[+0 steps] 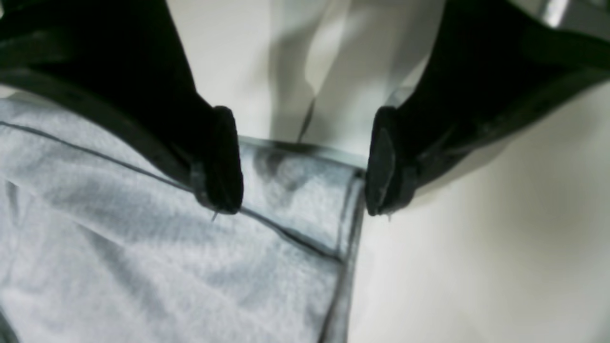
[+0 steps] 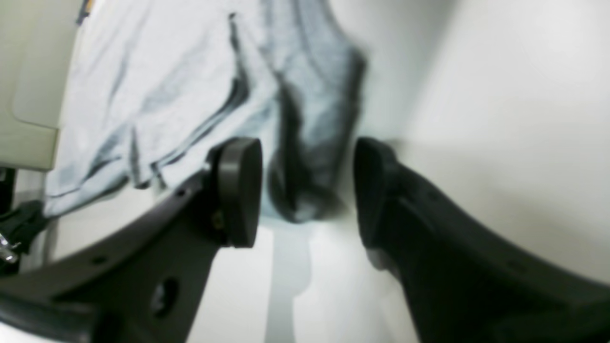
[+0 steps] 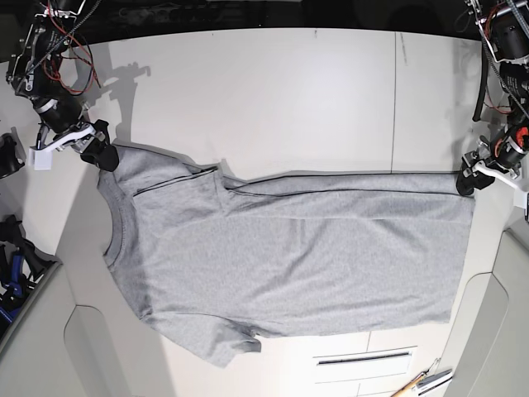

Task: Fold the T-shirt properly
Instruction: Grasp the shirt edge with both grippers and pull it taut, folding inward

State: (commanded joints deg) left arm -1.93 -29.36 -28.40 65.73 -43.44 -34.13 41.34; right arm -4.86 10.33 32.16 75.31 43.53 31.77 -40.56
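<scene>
While one long edge of the T-shirt (image 3: 289,256) is already folded inward on the tabletop (image 3: 273,99), most folding remains: the right claw (image 3: 103,153) gapes empty at the shoulder corner, the left claw (image 3: 468,184) equally wide at the hem corner.

No readable text, labels, brands or numbers in any view. T-shirt (image 3: 289,256) shows its plain grey side up, no lettering visible on it. Cloth between the left gripper (image 1: 302,162) tips and ahead of the right gripper (image 2: 307,190) tips is bare too, only seams and folds. Wrist views are blurred; nothing legible on the gripper bodies either.
</scene>
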